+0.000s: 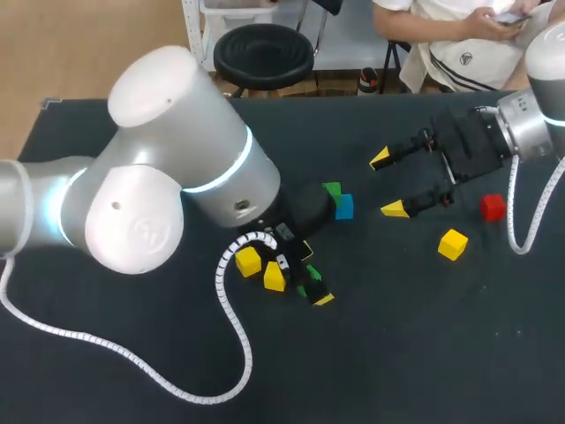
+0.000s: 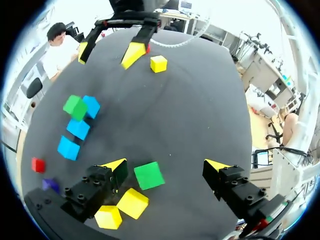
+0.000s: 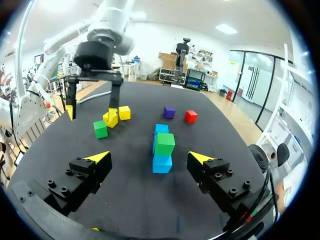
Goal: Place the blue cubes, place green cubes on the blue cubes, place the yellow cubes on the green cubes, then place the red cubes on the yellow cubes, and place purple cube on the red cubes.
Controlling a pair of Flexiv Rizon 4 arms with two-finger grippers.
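Note:
My left gripper [image 2: 166, 165] stands open low over the table, a loose green cube [image 2: 148, 175] between its fingers, nearer one finger. Two yellow cubes [image 2: 132, 202] [image 1: 248, 261] lie just outside that finger. Three blue cubes [image 3: 162, 163] sit in a row with a green cube [image 3: 164, 143] on the middle one; in the head view the left arm hides most of the row [image 1: 343, 206]. My right gripper [image 1: 388, 184] hovers open and empty, pointing at this row. A yellow cube [image 1: 452, 244] and a red cube [image 1: 493, 208] lie beside my right gripper. Another red cube [image 3: 190, 116] and a purple cube [image 3: 169, 111] lie beyond the row.
The left arm's grey body [image 1: 177, 168] covers the table's middle left, and its white coiled cable [image 1: 231, 309] loops over the black tabletop [image 1: 397, 353]. The right arm's cable [image 1: 521, 221] hangs near the red cube.

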